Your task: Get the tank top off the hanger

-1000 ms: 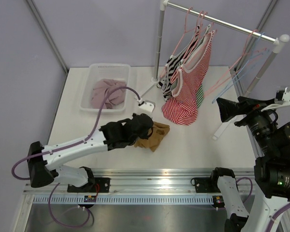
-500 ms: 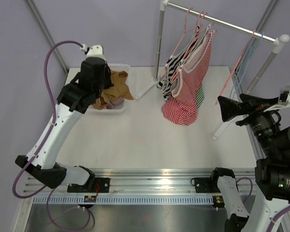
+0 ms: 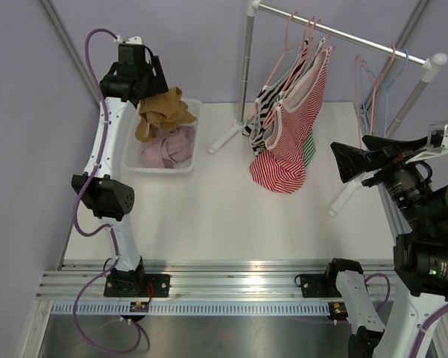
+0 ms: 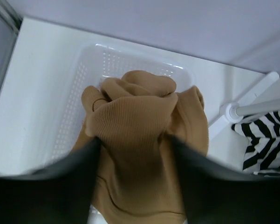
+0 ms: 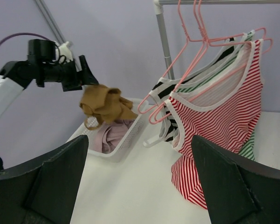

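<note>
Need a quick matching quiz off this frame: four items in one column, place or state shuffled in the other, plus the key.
Column 1
1. brown top
2. pink garment
3. red striped tank top
4. right gripper

Column 2
A. hanging from the rail
B. lying in the white basket
C. open, holding nothing
D. between the left fingers, up above the basket

Pairs: 1-D, 2-B, 3-A, 4-C
</note>
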